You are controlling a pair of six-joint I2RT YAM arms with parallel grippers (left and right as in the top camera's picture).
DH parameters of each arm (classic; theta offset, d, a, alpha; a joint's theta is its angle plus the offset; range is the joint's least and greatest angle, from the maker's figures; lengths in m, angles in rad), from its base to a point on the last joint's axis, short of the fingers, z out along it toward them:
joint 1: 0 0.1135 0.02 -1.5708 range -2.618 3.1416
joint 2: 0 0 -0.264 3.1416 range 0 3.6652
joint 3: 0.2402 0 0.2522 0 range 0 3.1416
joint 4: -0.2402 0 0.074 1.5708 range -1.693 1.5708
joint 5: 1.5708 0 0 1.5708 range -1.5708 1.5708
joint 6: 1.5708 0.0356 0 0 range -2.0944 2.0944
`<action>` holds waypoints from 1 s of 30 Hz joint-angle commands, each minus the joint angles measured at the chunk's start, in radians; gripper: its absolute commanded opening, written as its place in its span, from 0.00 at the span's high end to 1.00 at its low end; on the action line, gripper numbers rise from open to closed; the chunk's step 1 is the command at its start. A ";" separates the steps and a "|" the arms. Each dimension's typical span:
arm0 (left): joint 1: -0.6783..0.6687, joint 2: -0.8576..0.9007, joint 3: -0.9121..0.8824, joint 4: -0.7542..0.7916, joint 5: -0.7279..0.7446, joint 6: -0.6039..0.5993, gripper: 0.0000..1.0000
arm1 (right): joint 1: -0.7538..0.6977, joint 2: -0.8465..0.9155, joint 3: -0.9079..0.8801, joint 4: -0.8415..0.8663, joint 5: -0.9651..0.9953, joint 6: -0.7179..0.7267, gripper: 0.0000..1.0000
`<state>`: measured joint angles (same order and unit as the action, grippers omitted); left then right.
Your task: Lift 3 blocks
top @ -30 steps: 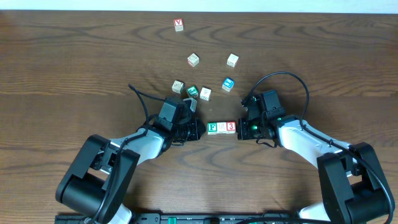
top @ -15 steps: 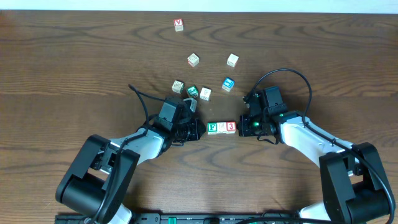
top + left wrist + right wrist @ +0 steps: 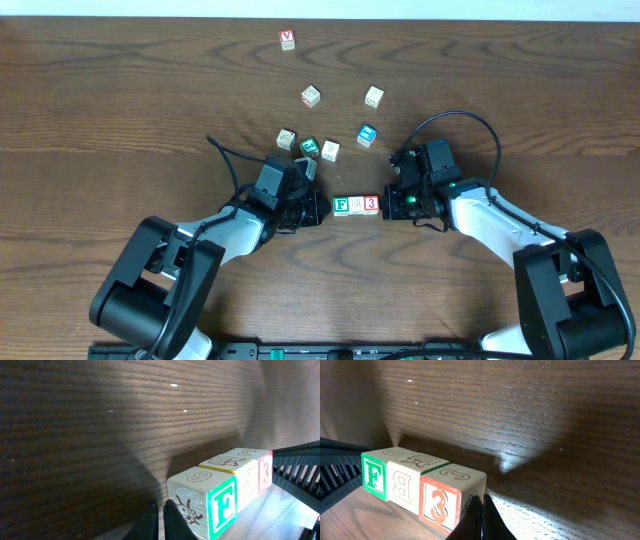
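Wooden blocks (image 3: 356, 204) read F, B, 3 — left gripper (image 3: 324, 208) and right gripper (image 3: 387, 205) both pressed together.

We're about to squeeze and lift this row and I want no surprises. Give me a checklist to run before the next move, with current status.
1. F block, middle block and 3 block in one tight row: ok.
2. Left gripper shut, at the F end: ok.
3. Right gripper shut, at the 3 end: ok.
4. Both pressing firmly on the ends: cannot tell.
5. Loose cubes apart from the row: ok.
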<state>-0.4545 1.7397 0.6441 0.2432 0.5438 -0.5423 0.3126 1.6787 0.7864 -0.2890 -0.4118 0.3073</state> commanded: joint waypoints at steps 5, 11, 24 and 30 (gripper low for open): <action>-0.003 0.011 0.014 -0.002 0.017 0.016 0.93 | -0.004 0.008 0.017 -0.003 -0.016 0.013 0.99; -0.003 0.011 0.015 0.000 0.020 0.013 0.92 | -0.004 0.008 0.017 -0.004 -0.015 0.013 0.99; 0.000 0.011 0.034 0.009 0.059 0.004 0.93 | -0.004 0.008 0.017 -0.004 -0.016 0.010 0.99; 0.000 0.011 0.034 0.009 0.059 -0.021 0.93 | -0.003 0.008 0.017 -0.005 -0.021 0.014 0.99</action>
<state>-0.4545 1.7397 0.6537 0.2504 0.5785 -0.5514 0.3126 1.6787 0.7864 -0.2920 -0.4118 0.3073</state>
